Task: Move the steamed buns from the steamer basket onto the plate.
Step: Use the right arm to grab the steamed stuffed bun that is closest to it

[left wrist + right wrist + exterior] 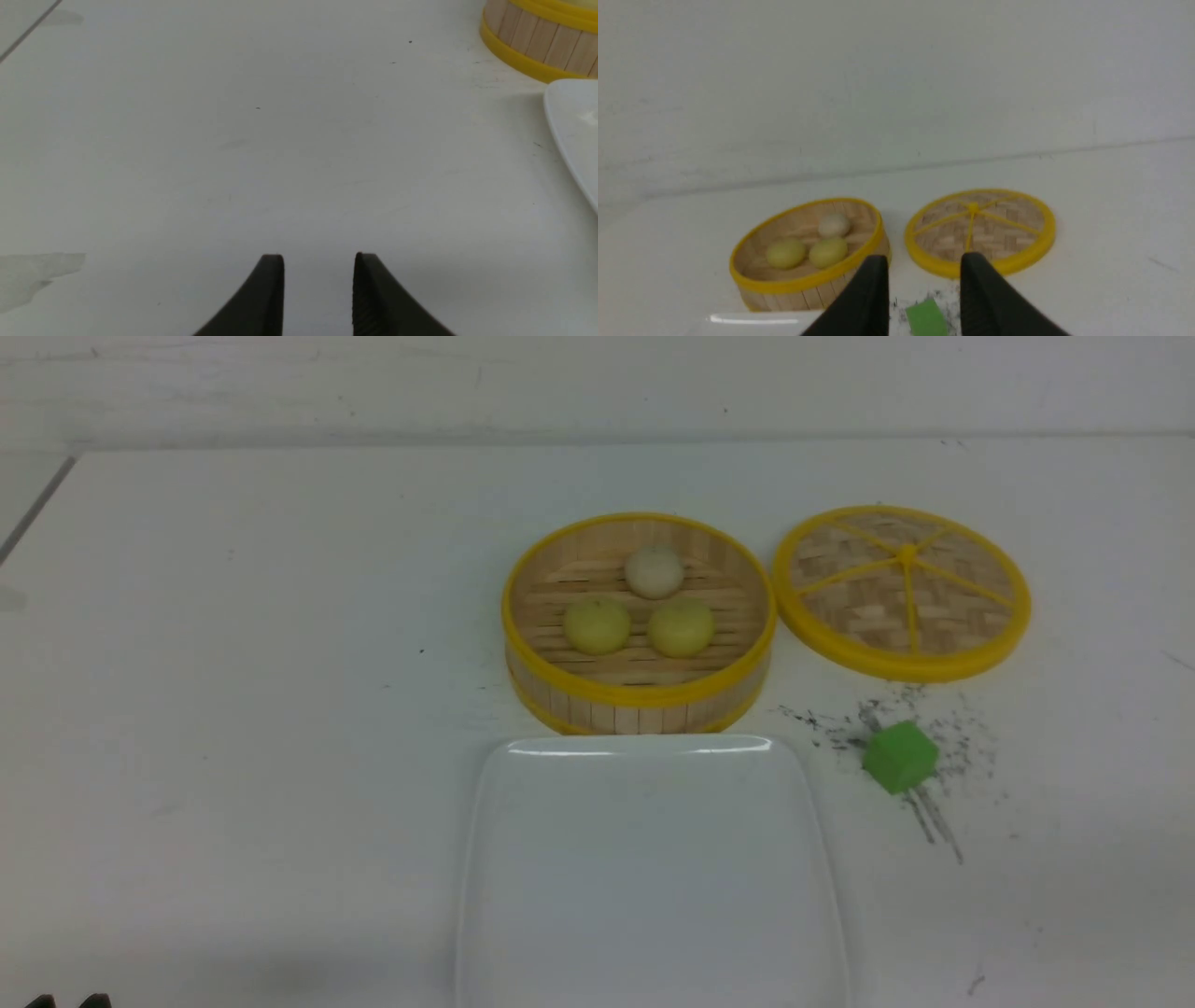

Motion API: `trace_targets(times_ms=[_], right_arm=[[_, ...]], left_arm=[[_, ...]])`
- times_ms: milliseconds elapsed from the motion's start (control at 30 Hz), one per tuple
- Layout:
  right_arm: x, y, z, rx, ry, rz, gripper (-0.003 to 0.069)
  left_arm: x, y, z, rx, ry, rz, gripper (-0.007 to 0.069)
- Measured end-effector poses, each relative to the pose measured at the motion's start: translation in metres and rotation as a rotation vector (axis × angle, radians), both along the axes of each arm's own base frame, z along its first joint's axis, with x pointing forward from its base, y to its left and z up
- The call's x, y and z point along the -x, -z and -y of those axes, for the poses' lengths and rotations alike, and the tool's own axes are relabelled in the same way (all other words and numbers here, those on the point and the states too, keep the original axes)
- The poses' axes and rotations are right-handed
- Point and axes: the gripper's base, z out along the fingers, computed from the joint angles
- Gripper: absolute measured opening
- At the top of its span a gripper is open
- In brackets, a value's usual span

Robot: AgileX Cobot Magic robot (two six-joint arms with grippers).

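I see the three steamed buns (653, 571) inside the steamer basket (639, 714), at the centre of the front view. One is an off-white dome toward the far wall, and two pale yellow ones sit side by side in front of it. All three are smooth, matte and close together. The basket has upright bamboo slats, a slatted floor and yellow rims.

Just below it in the frame lies the plate (653, 896), glossy white and rounded-square with a shallow raised edge. I cannot tell whether its far edge touches the basket. Its near edge is cut off by the bottom of the frame.

To the right of the basket lies the lid (902, 590), a flat woven disc with a yellow rim and spokes. Below the lid a green cube (899, 757) sits among dark specks on the white table (233, 663).

My left wrist view catches only a piece of the basket wall and a corner of the plate. The right wrist view takes in the basket, buns and lid, with the cube blurred and partly hidden.

The left gripper (319, 261) has its dark fingers apart over bare table. The right gripper (924, 263) is also spread, with nothing clamped.

At the bottom left corner of the front view are two dark nubs (65, 1001), too cut off to name.
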Motion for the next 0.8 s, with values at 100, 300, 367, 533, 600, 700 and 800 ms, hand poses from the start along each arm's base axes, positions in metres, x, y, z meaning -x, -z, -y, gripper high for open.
trace_targets(times_ms=[100,300,367,533,600,700,800], right_arm=[[-0.001,0.006,-0.001,0.013,-0.016,-0.067,0.024],[-0.002,0.007,-0.002,0.016,-0.024,-0.099,0.024],[-0.002,0.008,-0.002,0.027,-0.027,-0.101,0.024],[-0.002,0.01,-0.003,0.088,-0.045,-0.11,0.024],[-0.001,0.011,-0.004,0.089,-0.056,-0.119,0.024],[-0.001,0.012,-0.005,0.112,-0.07,-0.125,0.024],[-0.001,0.012,-0.006,0.139,-0.082,-0.119,0.024]], left_arm=[[0.0,0.0,-0.001,-0.017,-0.001,0.001,0.0242],[0.0,0.0,-0.003,-0.08,-0.006,0.002,0.0242],[0.0,0.0,-0.003,-0.086,-0.007,0.002,0.0242],[-0.001,-0.002,-0.003,-0.059,-0.013,0.037,0.0242],[-0.002,-0.004,-0.001,0.06,-0.023,0.068,0.0242],[-0.003,-0.009,0.002,0.243,-0.04,0.115,0.0242],[-0.004,-0.014,0.002,0.343,-0.049,0.164,0.0242]])
